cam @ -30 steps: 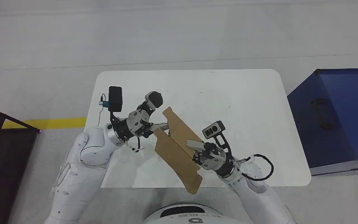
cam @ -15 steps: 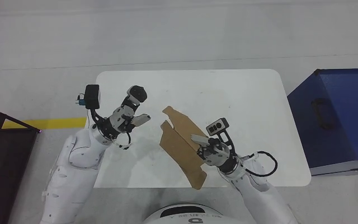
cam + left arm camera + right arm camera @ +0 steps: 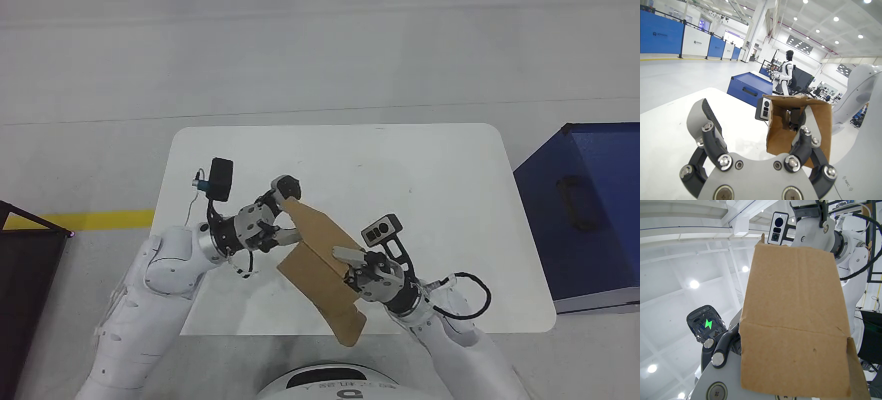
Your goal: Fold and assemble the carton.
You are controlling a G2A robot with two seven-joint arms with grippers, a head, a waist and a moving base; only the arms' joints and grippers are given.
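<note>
**A:** Two hands are at the carton (image 3: 322, 268), yes?

**B:** Yes. The right hand (image 3: 357, 274) is clamped on the middle part of it, from the side. It holds the carton in the air, tilted, over the near half of the counter (image 3: 440, 170).

**A:** And the left hand (image 3: 282, 213)?

**B:** It is at the far end of the carton, and its arm comes in from the left with a bent elbow. The fingers (image 3: 705, 115) stand wide apart. One finger lies against the open end of the carton. The other one is free, above the counter.

**A:** What differs from before?

**B:** Half a second ago the left hand was away from the carton, drawn back toward the left side of the counter, and two flaps at the far end were bare. Now it has come back to that end, close to where it was one second ago. The right hand keeps its grip, and the carton has turned only a little.

**A:** Anything around, or in the way?

**B:** One blue box (image 3: 590, 210) stands on the floor to the right of the counter, well apart. One yellow line (image 3: 100, 218) runs on the floor at the left. In the right wrist view the carton covers the fingertips of the right hand.
</note>
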